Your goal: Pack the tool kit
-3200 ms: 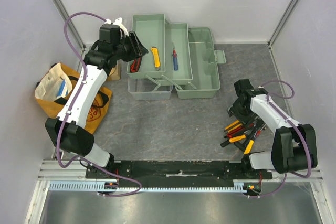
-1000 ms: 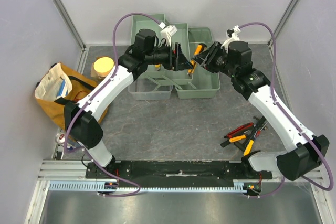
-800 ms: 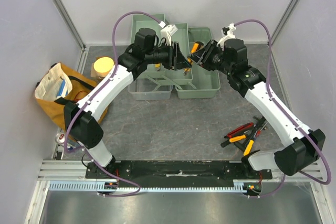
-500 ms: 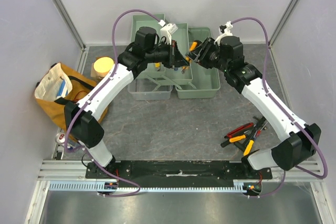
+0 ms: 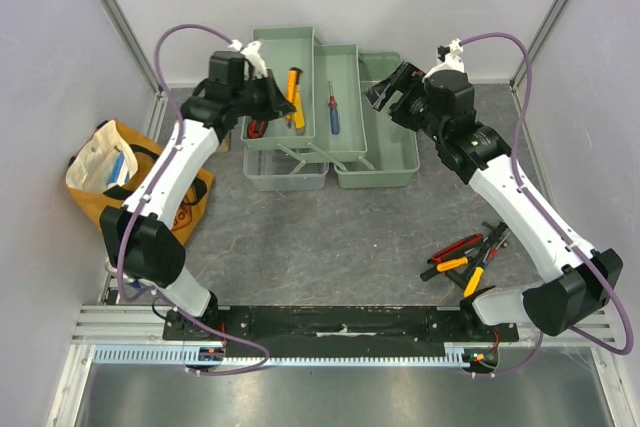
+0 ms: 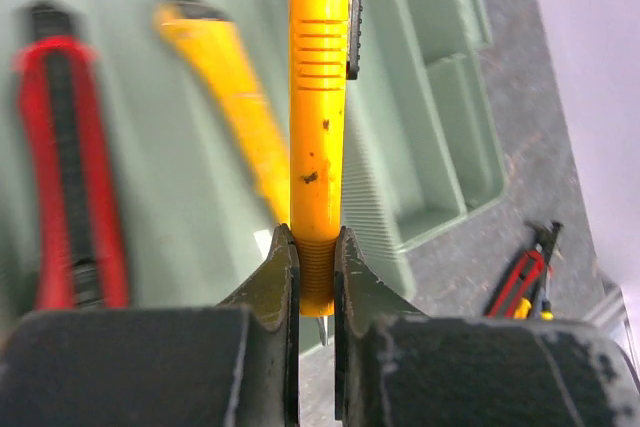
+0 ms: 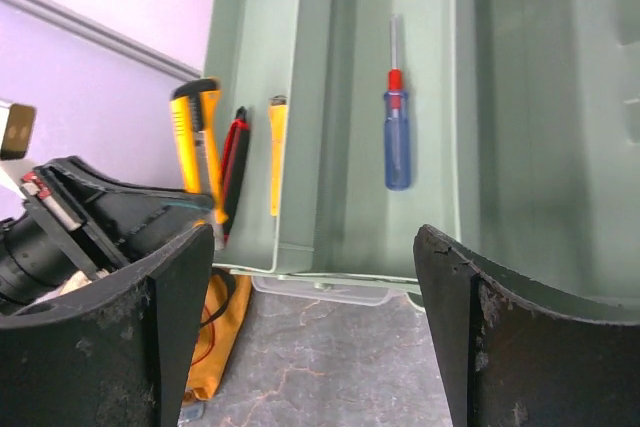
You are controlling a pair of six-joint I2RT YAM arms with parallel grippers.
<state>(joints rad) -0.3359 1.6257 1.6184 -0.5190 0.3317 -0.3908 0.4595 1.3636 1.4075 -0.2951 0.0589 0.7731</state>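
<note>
The pale green toolbox [image 5: 385, 162] stands open at the back of the table, its trays fanned out to the left. My left gripper [image 5: 274, 97] hovers over the far-left tray [image 5: 270, 47], shut on the blade end of a yellow utility knife [image 6: 318, 147] whose tail points away from it. Under it lie a second yellow knife [image 6: 235, 97] and a red-handled tool [image 6: 65, 147]. A blue screwdriver [image 7: 397, 137] lies in the middle tray. My right gripper [image 5: 388, 87] hangs open and empty above the box's main compartment [image 7: 540, 127].
A heap of red, yellow and black hand tools [image 5: 465, 257] lies on the grey table at the right, near the right arm's base. A yellow-orange cloth bag [image 5: 100, 172] slumps at the left edge. The translucent lid [image 5: 285, 175] sits in front of the trays.
The yellow knife passed from my right gripper to my left one, which shut on it and carried it left over the far tray. My right gripper opened wide and drew back.
</note>
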